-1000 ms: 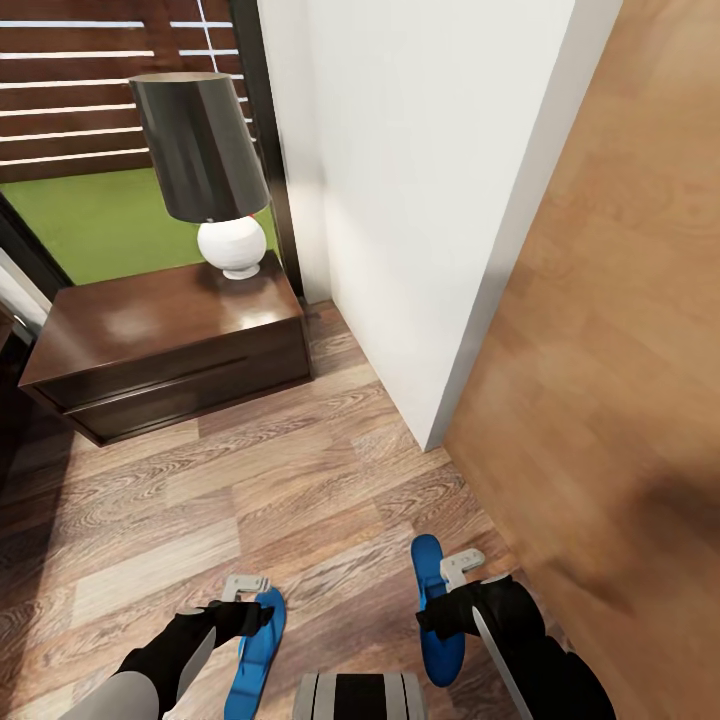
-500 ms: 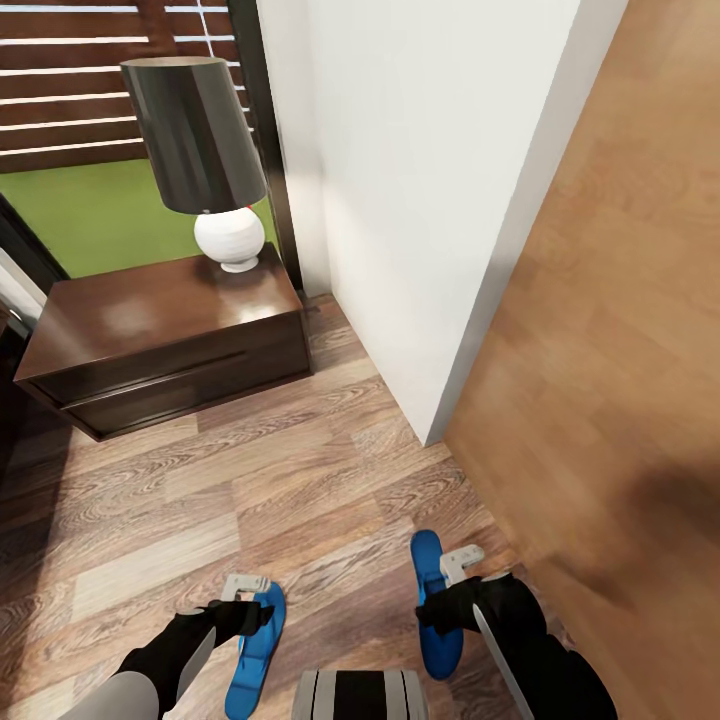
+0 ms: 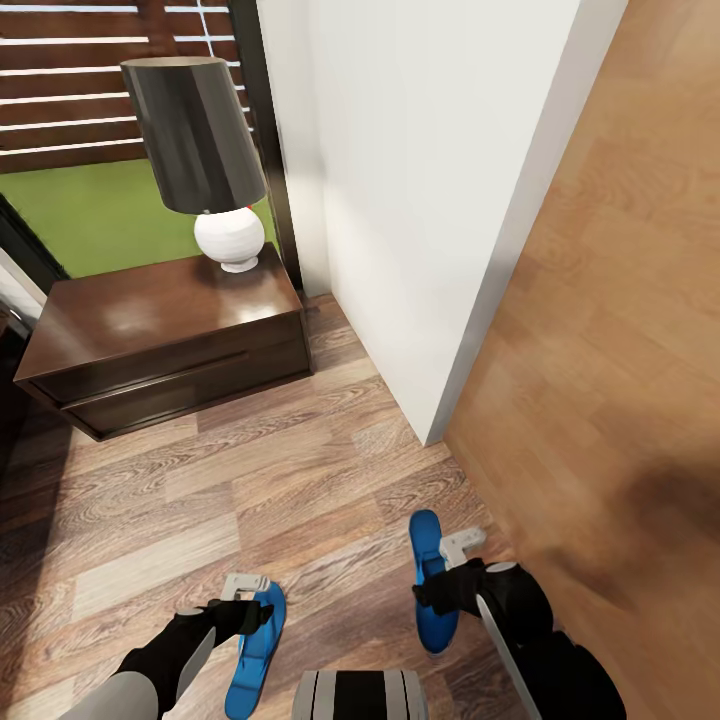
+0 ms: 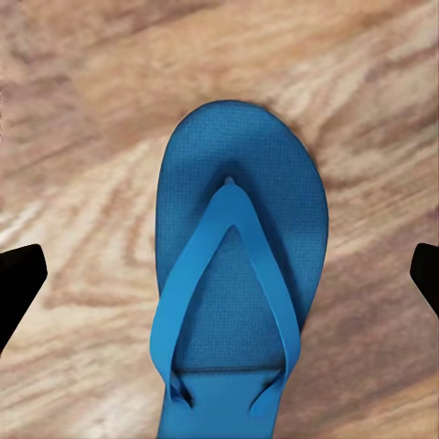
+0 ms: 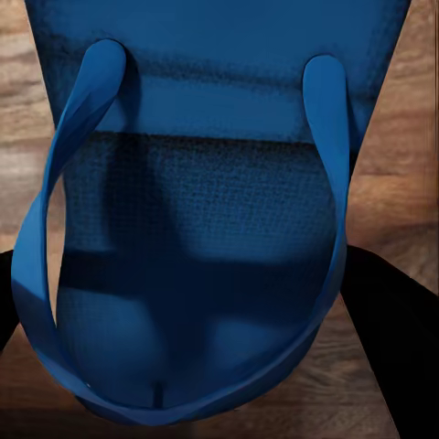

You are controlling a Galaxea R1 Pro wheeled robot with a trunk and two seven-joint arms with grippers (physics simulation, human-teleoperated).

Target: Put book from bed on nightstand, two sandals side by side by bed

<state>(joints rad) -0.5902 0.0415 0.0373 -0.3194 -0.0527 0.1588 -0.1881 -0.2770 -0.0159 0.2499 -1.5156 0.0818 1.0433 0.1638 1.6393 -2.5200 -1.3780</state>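
Nearest our base, two blue sandals are well apart, the left one on the wood floor (image 3: 280,480). Our left gripper (image 3: 243,598) hangs over the left sandal (image 3: 255,645), fingers spread wide, not touching it. Our right gripper (image 3: 455,560) holds the right sandal (image 3: 428,585), fingers flanking its sole. Farther off stands the nightstand (image 3: 160,345), drawer shut, a lamp (image 3: 205,160) on its top.

Bright, even render; soft shadows, blurred right foreground.
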